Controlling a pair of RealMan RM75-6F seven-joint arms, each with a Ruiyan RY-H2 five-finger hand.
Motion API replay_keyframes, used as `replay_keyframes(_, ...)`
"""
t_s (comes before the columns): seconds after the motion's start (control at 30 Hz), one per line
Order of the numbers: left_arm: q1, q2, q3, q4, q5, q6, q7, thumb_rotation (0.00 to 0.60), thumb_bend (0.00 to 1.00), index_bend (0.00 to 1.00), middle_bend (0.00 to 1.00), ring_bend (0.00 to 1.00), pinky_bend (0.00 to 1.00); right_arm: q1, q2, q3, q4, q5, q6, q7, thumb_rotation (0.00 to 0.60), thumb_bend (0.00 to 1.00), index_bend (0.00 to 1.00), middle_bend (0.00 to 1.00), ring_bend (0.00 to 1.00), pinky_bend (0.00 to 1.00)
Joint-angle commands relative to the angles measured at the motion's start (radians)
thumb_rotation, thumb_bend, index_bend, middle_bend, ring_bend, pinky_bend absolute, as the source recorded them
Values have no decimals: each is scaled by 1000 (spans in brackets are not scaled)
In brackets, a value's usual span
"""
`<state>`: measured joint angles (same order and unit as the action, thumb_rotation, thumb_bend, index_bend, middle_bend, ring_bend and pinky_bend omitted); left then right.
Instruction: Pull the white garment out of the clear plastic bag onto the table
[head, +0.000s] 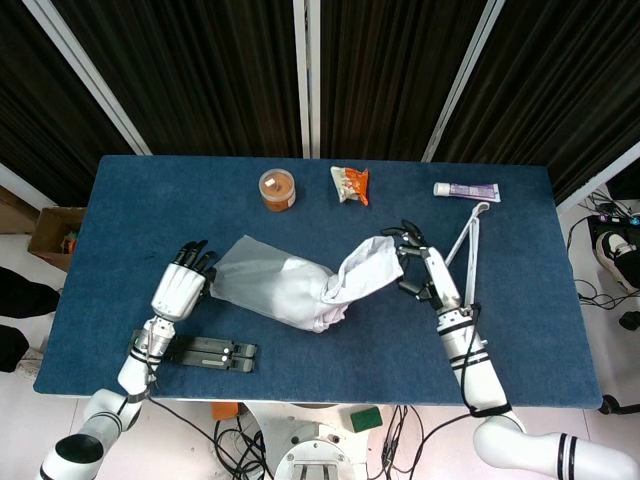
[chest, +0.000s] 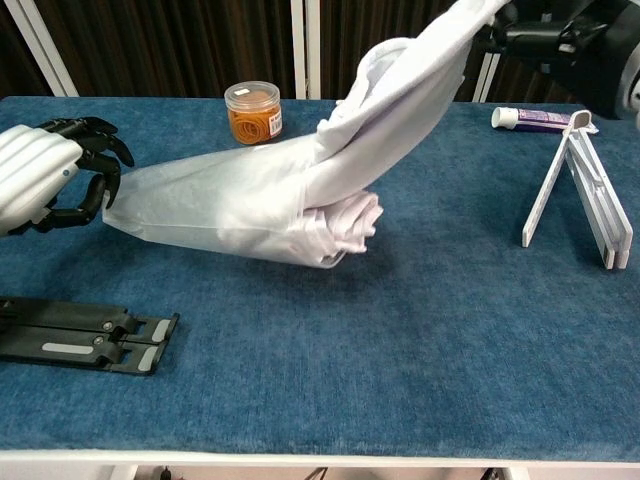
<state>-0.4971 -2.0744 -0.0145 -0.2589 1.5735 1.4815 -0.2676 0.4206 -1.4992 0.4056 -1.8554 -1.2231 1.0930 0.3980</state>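
The clear plastic bag (head: 262, 281) (chest: 205, 199) lies across the table's middle. Its closed end is gripped by my left hand (head: 178, 287) (chest: 48, 176) at the left. The white garment (head: 360, 275) (chest: 400, 98) sticks out of the bag's open right end. One part is lifted high in a long strip, pinched by my right hand (head: 428, 274) (chest: 560, 30). Folded layers of the garment (chest: 345, 226) still lie bunched at the bag's mouth. In the chest view the right hand shows only at the top edge.
A clear-lidded jar (head: 277, 188) (chest: 253, 111), a snack packet (head: 351, 184) and a tube (head: 466, 190) (chest: 530, 118) line the far side. A white folding stand is right of the garment. A black flat tool (head: 195, 351) (chest: 80, 331) lies near the front left edge.
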Motion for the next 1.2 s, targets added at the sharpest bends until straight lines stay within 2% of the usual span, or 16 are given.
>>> replay_keyframes(0.03,-1,9,-13,-1,-15,-11,2,600,589,665,315,151,209,-35,66,25,-38,-10,32,57,600,750,841,262,0,0)
replay_keyframes(0.5,28,47,-50,-6,-61,-17,-10,600,590,664,315,151,209,-123,298,171,-62,95,121,201,600,750,841,262,0,0)
replay_keyframes(0.77,44,55,-48,-10,-63,-3,-17,600,589,660,314,151,209,-137,365,222,-12,197,125,225,600,750,841,262,0,0)
replay_keyframes(0.87,50,57,-45,-15,-60,3,-13,600,587,626,305,151,209,-121,362,216,7,214,105,219,600,750,840,263,0,0)
replay_keyframes(0.97,60,63,-40,-43,-56,15,-7,600,531,473,270,144,204,-82,337,191,33,217,67,190,600,750,838,263,0,0)
replay_keyframes(1.03,66,70,-36,-67,-51,33,2,600,402,340,244,139,202,-55,319,165,44,208,35,167,600,750,811,255,0,0)
replay_keyframes(1.13,77,95,-29,-130,-37,78,16,600,267,256,227,134,203,0,285,106,68,180,-35,102,600,725,673,207,0,0)
replay_keyframes(1.2,87,123,-22,-189,-25,110,28,600,226,237,224,133,203,41,261,50,89,157,-88,26,600,669,530,166,0,0)
